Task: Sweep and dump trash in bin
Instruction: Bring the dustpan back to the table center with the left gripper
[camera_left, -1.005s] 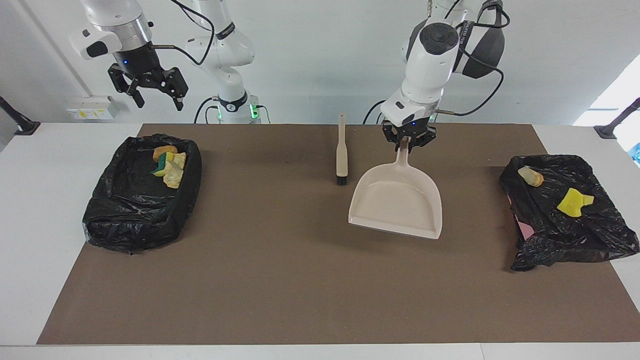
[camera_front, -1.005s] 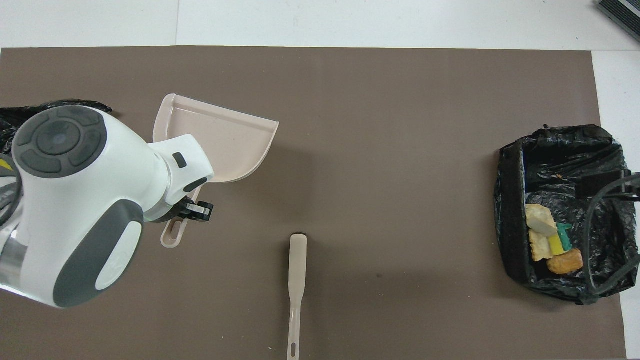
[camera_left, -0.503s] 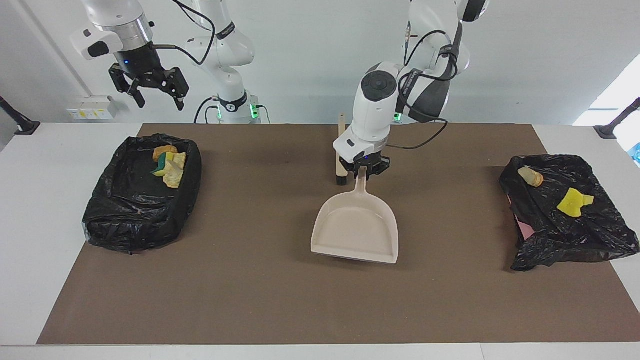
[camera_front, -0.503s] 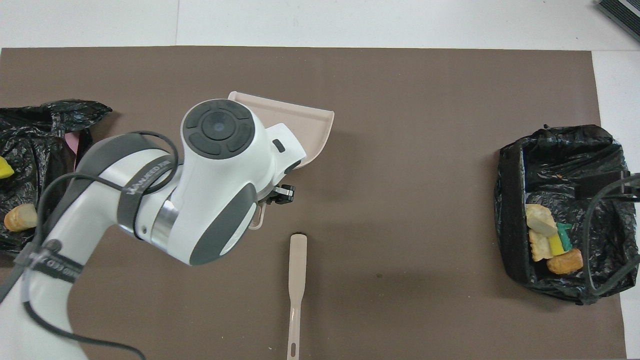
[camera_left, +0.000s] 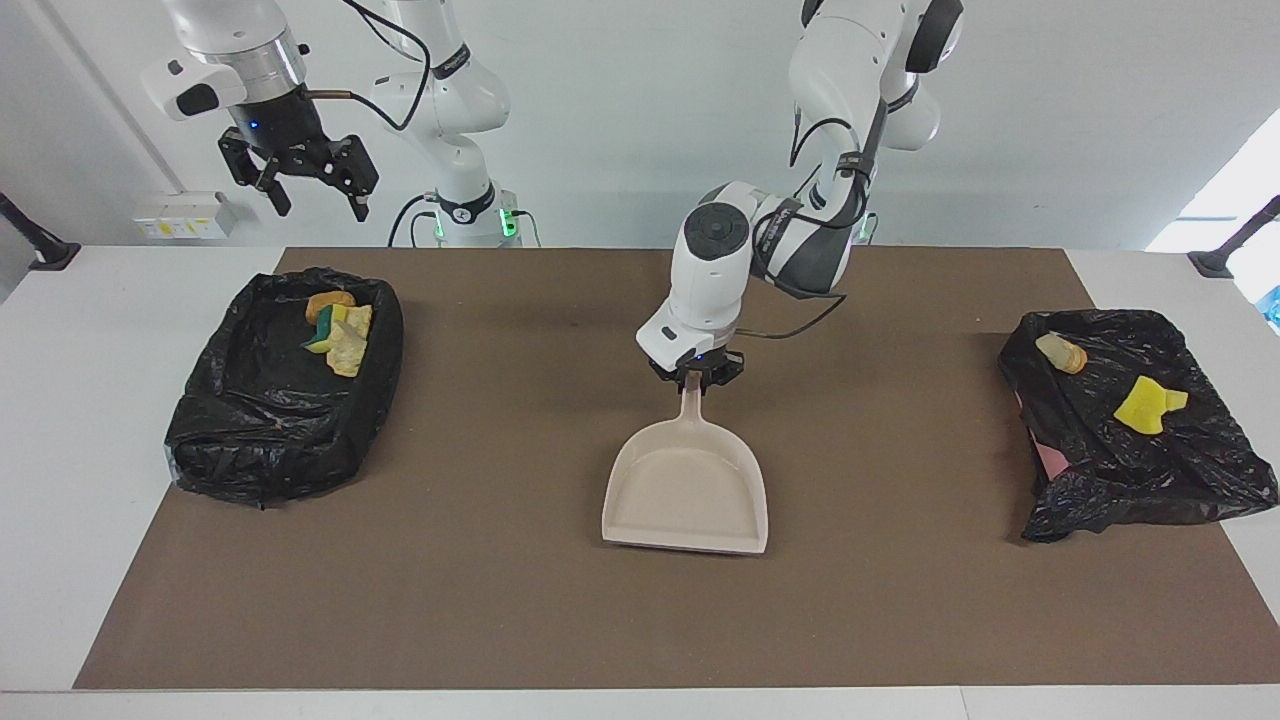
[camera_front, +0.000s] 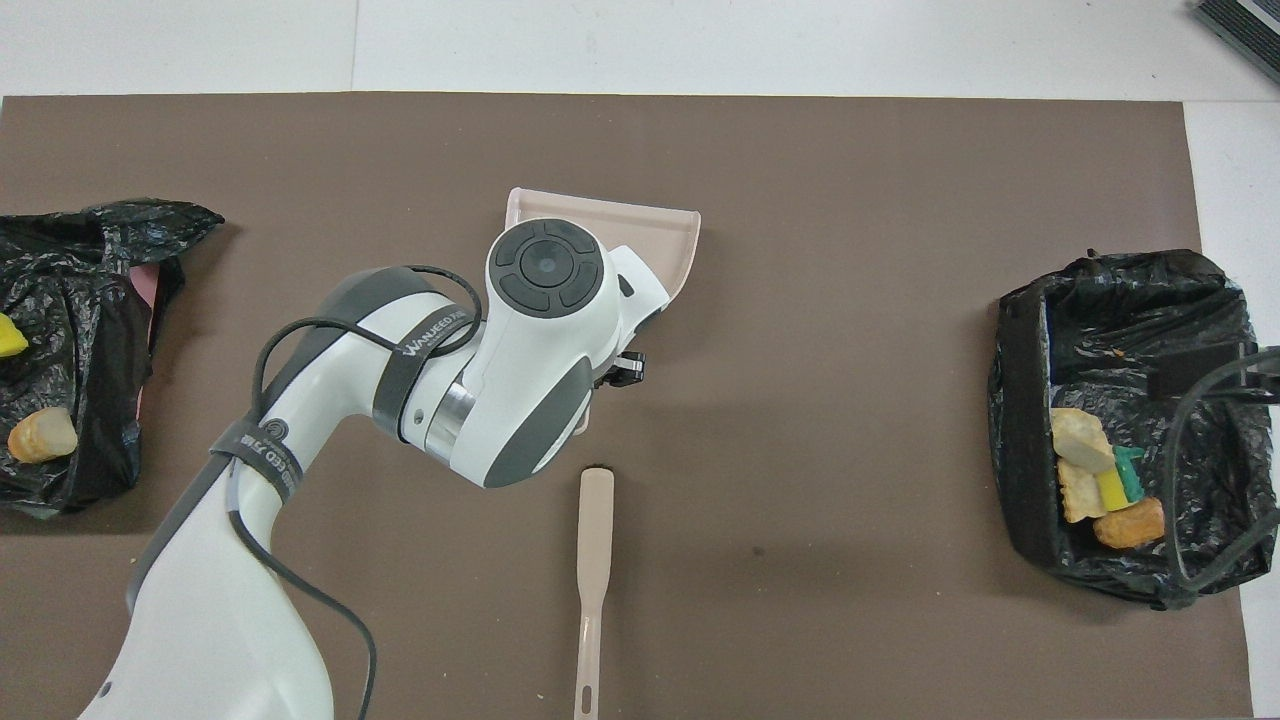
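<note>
The left gripper is clamped on the handle of the dustpan, whose pan hangs low over the middle of the brown mat, mouth pointing away from the robots. I cannot tell whether its front lip touches the mat. The pan looks empty, so I'd judge the dumping is done and the step in hand is putting the dustpan down. The next move calls for lowering it flat, then letting go of the handle and lifting clear.

The trash is well off to either side of that gripper. Some pieces lie in the black-lined bin at the right arm's end of the surface; two more, a yellow sponge scrap and a pale bread-like piece, sit on the crumpled black bag at the left arm's end. The brush lies on the mat beside the left arm, closer to the robots than the gripper.

The right gripper waits high above the bin's robot-side end, fingers spread, holding nothing.

The dustpan is smooth, rigid beige plastic, a shallow scoop with raised side walls and a slim handle. The bags are glossy, wrinkled film; the mat is matte and flat. The sponge looks soft and ragged.
</note>
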